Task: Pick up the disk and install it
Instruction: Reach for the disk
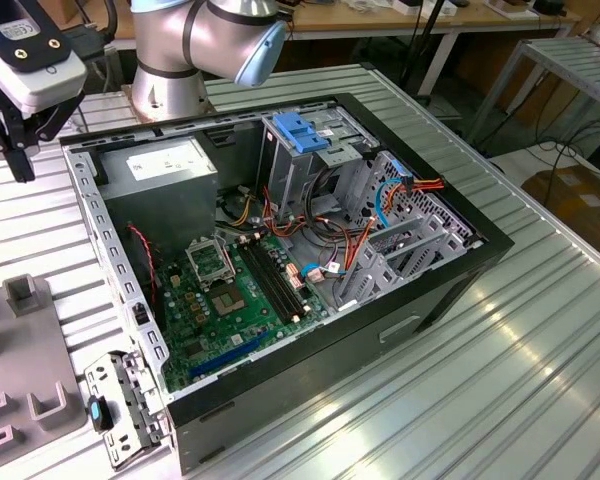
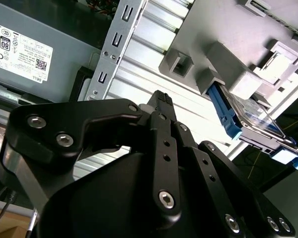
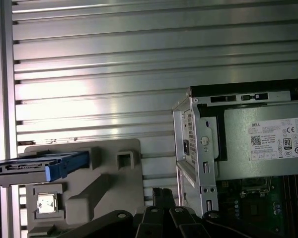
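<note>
1. Running off the picture's edge in the first wrist view, the disk (image 3: 37, 166) shows just one end, and its label is hard to make out.
2. Silver-grey with bright blue rails, it stands in a slot of the grey holder (image 3: 109, 173) on the ribbed table (image 3: 139, 74), beside the open computer case (image 3: 198, 148).
3. The gripper (image 2: 161, 97) is clenched on nothing, well apart from the disk.

The disk (image 2: 248, 116) rests on a grey holder (image 2: 228, 64); the tool (image 2: 161, 101) hovers apart
</note>
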